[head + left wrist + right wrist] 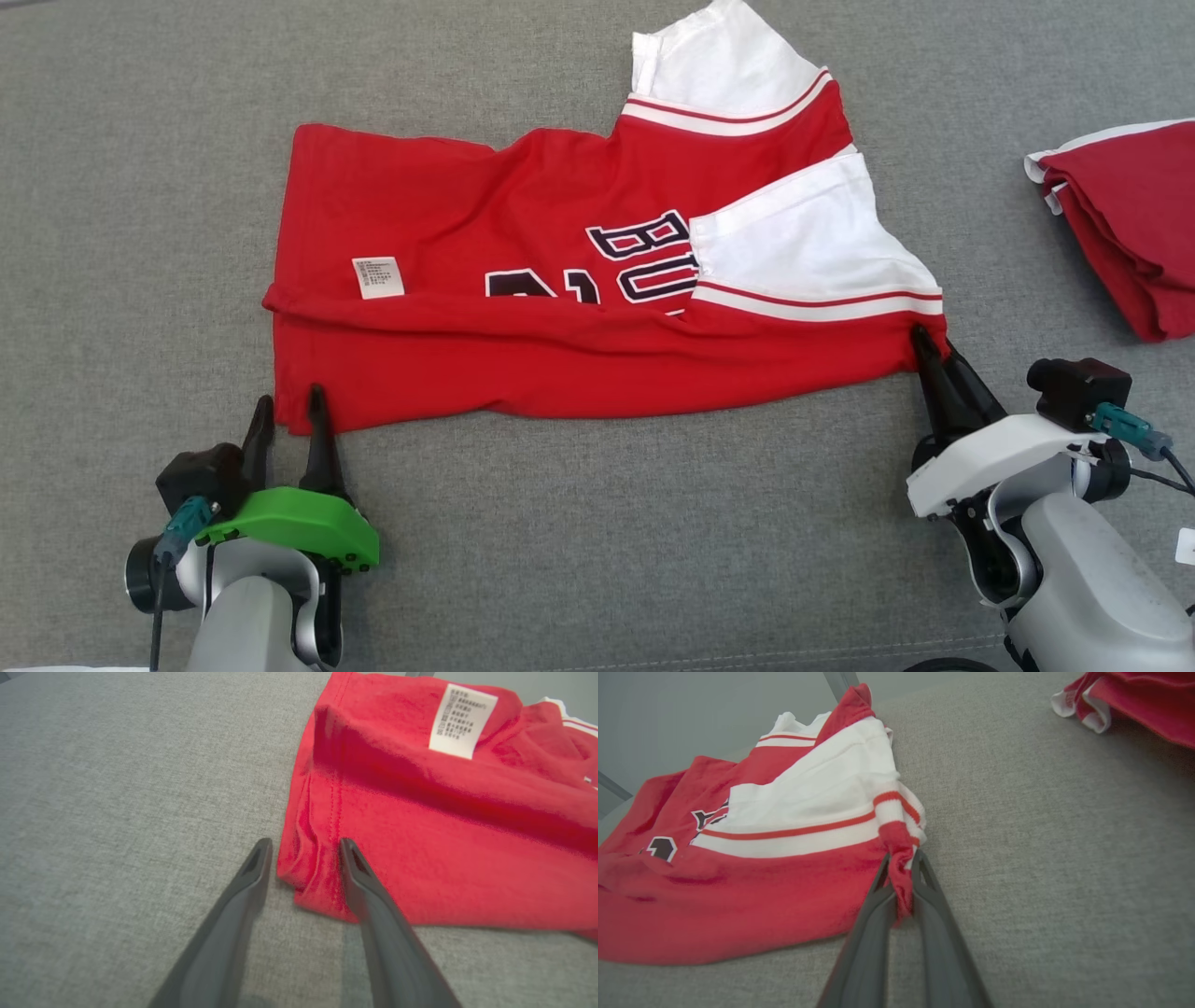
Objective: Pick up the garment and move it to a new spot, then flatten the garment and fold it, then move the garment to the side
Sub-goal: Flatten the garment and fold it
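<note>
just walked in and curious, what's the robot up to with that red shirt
The robot is working on a red and white jersey spread on the grey surface. Its right gripper is pinched shut on the jersey's near right corner, while the left gripper is open, its fingers straddling the near left corner. Another red garment lies folded off to the right.

- the garment (485,355) is lying across the bench's (140,140) middle.
- a folded cloth (1134,215) is lying well apart at the right edge.
- the left gripper (291,397) is sitting at the garment's near left corner, the right gripper (922,338) at its near right.
</note>
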You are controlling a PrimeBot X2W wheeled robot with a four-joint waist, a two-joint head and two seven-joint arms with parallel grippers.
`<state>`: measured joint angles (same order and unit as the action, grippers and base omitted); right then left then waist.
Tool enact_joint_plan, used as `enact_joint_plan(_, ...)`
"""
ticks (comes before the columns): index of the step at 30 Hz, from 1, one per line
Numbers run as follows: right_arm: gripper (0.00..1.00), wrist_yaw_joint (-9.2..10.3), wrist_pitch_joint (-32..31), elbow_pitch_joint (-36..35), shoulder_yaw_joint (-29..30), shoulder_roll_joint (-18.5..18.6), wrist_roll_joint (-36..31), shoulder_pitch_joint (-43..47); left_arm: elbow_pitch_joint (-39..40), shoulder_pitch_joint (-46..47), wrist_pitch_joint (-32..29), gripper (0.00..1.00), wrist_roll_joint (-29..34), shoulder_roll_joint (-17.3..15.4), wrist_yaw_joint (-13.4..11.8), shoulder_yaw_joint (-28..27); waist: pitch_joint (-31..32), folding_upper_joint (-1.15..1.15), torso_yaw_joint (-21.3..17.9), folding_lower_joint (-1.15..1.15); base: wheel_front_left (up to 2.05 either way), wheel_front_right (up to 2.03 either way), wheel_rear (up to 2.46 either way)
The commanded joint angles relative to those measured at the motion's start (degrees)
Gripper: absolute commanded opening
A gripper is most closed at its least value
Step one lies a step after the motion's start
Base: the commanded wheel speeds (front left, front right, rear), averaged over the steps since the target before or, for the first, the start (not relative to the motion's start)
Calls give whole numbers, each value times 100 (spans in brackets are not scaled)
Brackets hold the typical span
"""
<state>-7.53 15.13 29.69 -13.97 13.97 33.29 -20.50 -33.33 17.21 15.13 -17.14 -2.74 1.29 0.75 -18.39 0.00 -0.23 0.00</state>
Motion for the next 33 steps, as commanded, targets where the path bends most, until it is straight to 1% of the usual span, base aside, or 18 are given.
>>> enact_joint_plan(1, 0, 9, 0, -8, 8, 42, 43, 18, -24, 84, -2, 0, 62, -32, 54, -13, -5, 0, 8, 0, 0, 0, 0)
enact_joint_plan(7, 0, 9, 0, 46, 41, 36, 42, 53, -96, 12, -2, 0, 88, -34, 104, -32, 78, 0, 23, 0, 0, 0, 0)
enact_joint_plan(10, 0, 9, 0, 123, 66, -1, 33, 131, -107, -155, -1, 0, 40, -35, 123, -51, 258, 0, 37, 0, 0, 0, 0)
enact_joint_plan(19, 0, 10, 0, 449, 100, -131, 41, 601, -258, -812, -1, 0, 133, -39, 205, -211, 1124, 0, 90, 0, 0, 0, 0)
enact_joint_plan(26, 0, 11, 0, 501, 71, -199, 90, 1170, -479, -1334, -1, 0, 223, -44, 298, -408, 1737, 0, 147, 0, 0, 0, 0)
enact_joint_plan(29, 0, 11, 0, 459, -39, -190, 136, 1454, -577, -1507, -1, 0, 225, -45, 338, -490, 1799, 0, 187, 0, 0, 0, 0)
enact_joint_plan(33, 0, 10, 0, 416, -121, -173, 159, 1607, -648, -1533, -1, 0, 205, -42, 362, -454, 1700, 0, 235, 0, 0, 0, 0)
